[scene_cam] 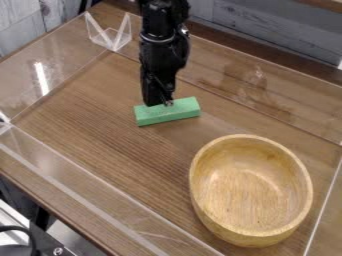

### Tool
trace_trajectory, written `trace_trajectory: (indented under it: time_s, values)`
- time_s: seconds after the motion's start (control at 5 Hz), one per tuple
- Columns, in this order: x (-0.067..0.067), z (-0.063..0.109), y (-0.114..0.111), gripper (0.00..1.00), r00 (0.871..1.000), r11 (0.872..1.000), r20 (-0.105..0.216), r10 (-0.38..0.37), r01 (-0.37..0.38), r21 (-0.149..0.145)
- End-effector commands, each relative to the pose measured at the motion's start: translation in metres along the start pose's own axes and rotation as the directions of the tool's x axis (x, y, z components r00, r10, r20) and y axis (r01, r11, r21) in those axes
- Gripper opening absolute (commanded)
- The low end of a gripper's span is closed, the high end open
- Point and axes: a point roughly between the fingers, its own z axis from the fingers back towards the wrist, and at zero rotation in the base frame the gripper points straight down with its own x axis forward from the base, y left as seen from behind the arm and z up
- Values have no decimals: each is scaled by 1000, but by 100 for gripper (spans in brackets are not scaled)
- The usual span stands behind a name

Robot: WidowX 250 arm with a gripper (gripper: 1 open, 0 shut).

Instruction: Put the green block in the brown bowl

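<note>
The green block (185, 110), a small flat bar, lies slanted at the middle of the wooden table, low over or on its surface; I cannot tell which. My gripper (162, 103) points straight down onto the block's left half, and its fingers are just above the block. The dark arm rises behind it toward the top of the picture. The brown bowl (251, 140), large, round and wooden, stands at the front right with nothing in it, well apart from the block.
A low clear plastic wall (54, 165) runs along the table's front and left edges. A clear folded plastic piece (110, 35) stands at the back left. Bare wood (80, 115) stretches left of the block.
</note>
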Motion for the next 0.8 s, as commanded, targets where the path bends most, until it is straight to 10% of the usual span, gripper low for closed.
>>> trace_trajectory:
  time_s: [0.0, 0.6]
  values:
    - [8, 21, 10, 100, 998, 998, 60, 12, -15, 57]
    - [13, -5, 13, 100, 998, 999, 61, -14, 11, 52]
